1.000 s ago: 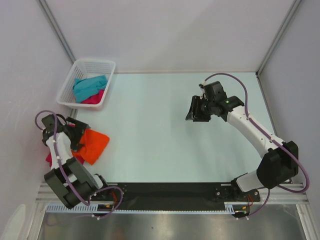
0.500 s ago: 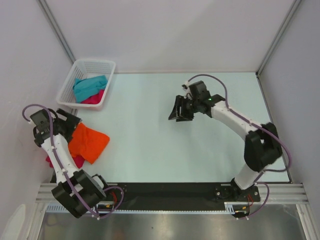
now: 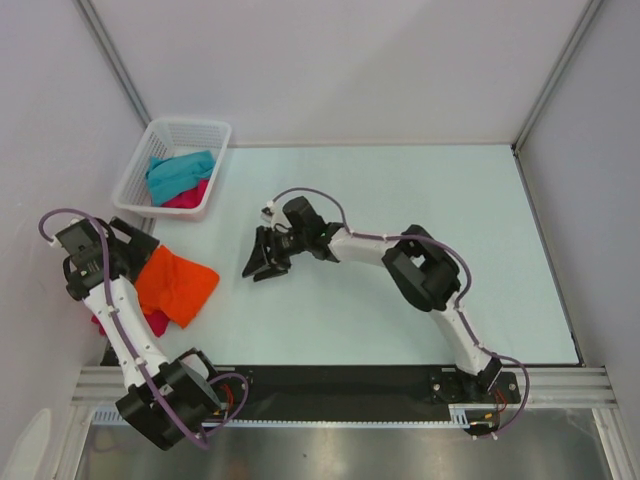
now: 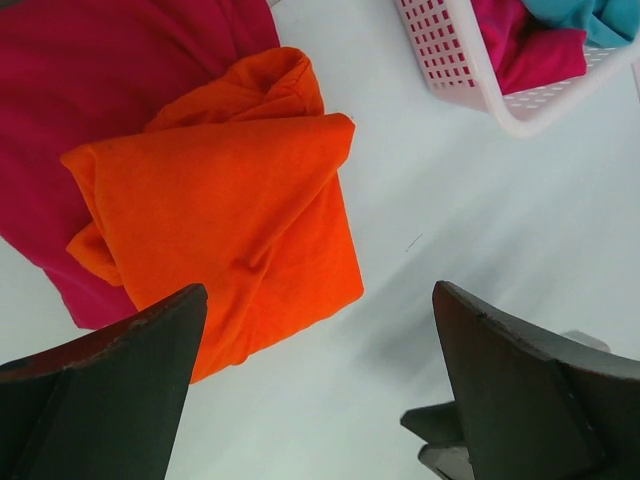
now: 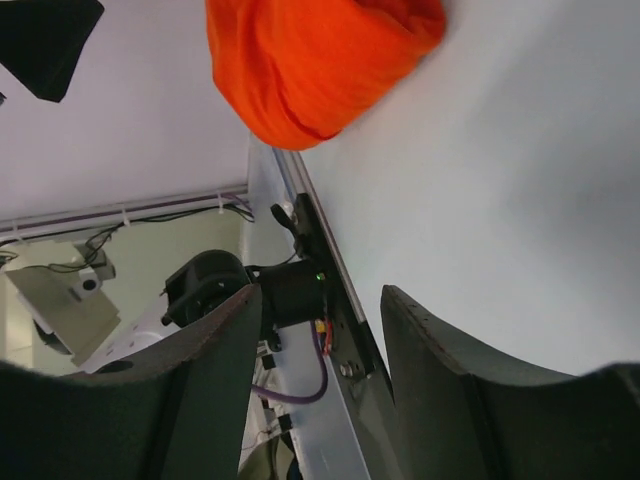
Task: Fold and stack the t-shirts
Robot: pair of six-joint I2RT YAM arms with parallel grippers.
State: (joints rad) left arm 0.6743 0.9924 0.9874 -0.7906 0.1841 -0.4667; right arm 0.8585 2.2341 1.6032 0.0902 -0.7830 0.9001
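Left gripper (image 3: pixel 128 243): I see it at the left edge of the top view, jaws spread wide with nothing between them. On its own wrist camera (image 4: pixel 318 295) the two fingers sit far apart in the bottom corners, above the cloth and clear of it.
Orange t-shirt (image 3: pixel 178 285) (image 4: pixel 230 200): directly below the left gripper, folded into a rough rectangle with one bunched corner toward the top of the wrist frame.
Pink t-shirt (image 3: pixel 158 322) (image 4: pixel 100 70): under the orange one, spreading into the upper left of the wrist frame. The orange cloth overlaps its right part and also rests on the counter.
Right gripper (image 3: pixel 258 270) (image 5: pixel 320 295): left of centre in the top view, jaws apart and holding nothing. It is near the right side of the orange t-shirt (image 5: pixel 310 60) but apart from it; on its wrist camera the cloth fills the top of the frame, beyond the fingers.
Basket (image 3: pixel 190 125) (image 4: pixel 480 90): white lattice, upper left of the top view, close to the left gripper, well apart from the right one.
Teal t-shirt (image 3: pixel 178 172) (image 4: pixel 590 12): crumpled inside the basket.
Second pink t-shirt (image 3: pixel 190 195) (image 4: pixel 525 45): also in the basket, touching the teal one and lying toward the basket's near wall.
Counter (image 3: pixel 400 200): pale surface carrying all of it.
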